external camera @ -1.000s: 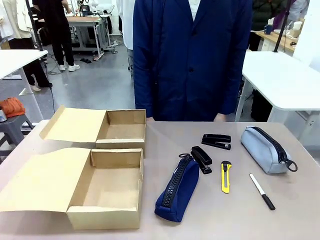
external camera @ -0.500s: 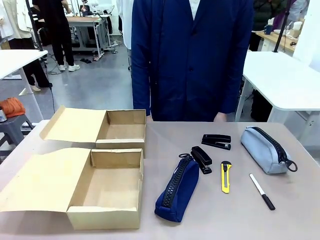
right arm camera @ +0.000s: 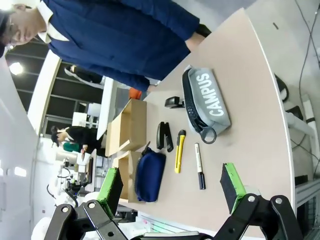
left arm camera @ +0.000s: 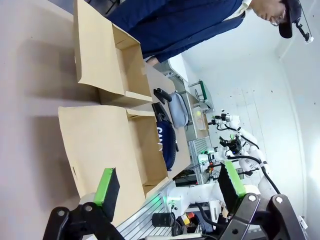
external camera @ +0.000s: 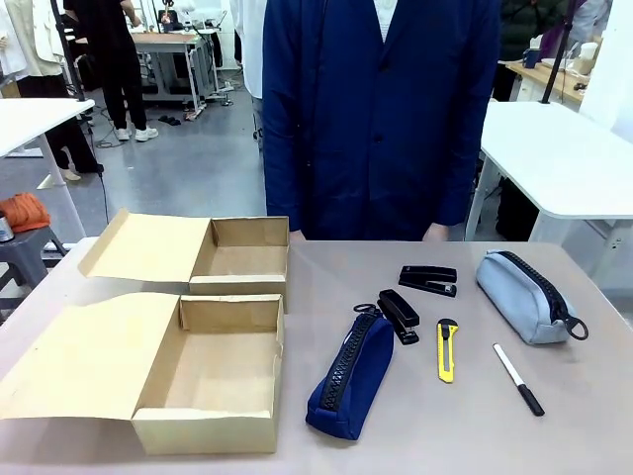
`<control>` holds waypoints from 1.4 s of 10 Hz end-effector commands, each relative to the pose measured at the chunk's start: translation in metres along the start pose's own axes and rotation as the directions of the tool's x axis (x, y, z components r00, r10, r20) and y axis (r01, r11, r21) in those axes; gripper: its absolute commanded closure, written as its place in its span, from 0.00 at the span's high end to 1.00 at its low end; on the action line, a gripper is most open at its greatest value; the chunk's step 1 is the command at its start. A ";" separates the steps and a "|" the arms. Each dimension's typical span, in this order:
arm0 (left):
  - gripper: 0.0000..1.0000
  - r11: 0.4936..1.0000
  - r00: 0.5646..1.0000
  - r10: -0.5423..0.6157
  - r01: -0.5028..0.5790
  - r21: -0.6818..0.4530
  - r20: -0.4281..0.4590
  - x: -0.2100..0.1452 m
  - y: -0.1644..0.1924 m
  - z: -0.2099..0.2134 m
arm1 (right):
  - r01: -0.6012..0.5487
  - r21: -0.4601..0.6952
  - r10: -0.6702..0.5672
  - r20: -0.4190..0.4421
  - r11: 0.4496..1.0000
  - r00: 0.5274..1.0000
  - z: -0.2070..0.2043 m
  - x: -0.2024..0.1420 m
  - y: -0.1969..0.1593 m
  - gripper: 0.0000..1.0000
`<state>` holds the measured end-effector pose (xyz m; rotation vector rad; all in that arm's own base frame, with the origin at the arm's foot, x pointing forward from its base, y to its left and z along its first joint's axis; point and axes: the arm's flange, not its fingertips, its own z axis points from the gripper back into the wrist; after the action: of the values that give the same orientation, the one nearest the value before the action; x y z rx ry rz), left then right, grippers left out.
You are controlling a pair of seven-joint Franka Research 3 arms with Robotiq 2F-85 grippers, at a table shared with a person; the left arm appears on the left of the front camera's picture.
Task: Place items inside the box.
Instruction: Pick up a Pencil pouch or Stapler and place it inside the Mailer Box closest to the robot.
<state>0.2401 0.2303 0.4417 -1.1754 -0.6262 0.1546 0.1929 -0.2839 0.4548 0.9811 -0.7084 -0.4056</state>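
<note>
Grey zip pouch reads CAMPUS; left fingers spread, right fingers spread.

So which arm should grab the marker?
Right, probably. The marker lies on the robot's right, before the open right gripper; the left gripper faces the boxes.

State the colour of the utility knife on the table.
Yellow with black trim; the knife shows best in the front view.
</note>
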 end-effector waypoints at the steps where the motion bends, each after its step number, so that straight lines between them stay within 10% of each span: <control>1: 1.00 1.000 1.000 -0.020 0.021 -0.023 0.013 0.002 0.001 -0.001 | -0.019 0.015 0.019 0.013 1.000 1.000 0.000 0.003 0.001 1.00; 5: 1.00 1.000 1.000 -0.020 0.021 -0.023 0.013 0.002 0.001 -0.001 | -0.261 -0.046 0.236 -0.302 0.964 0.924 -0.072 -0.029 0.075 1.00; 8: 1.00 1.000 1.000 -0.020 0.021 -0.023 0.013 0.002 0.001 -0.001 | 0.102 0.372 -0.001 -0.262 0.923 0.965 0.034 0.002 -0.017 1.00; 14: 1.00 1.000 1.000 -0.020 0.021 -0.023 0.013 0.002 0.001 -0.001 | 0.115 0.325 -0.052 -0.194 0.939 0.980 0.052 -0.041 -0.025 1.00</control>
<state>0.2420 0.2298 0.4397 -1.1806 -0.6286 0.1575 0.1358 -0.3096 0.4301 1.3611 -0.5466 -0.2899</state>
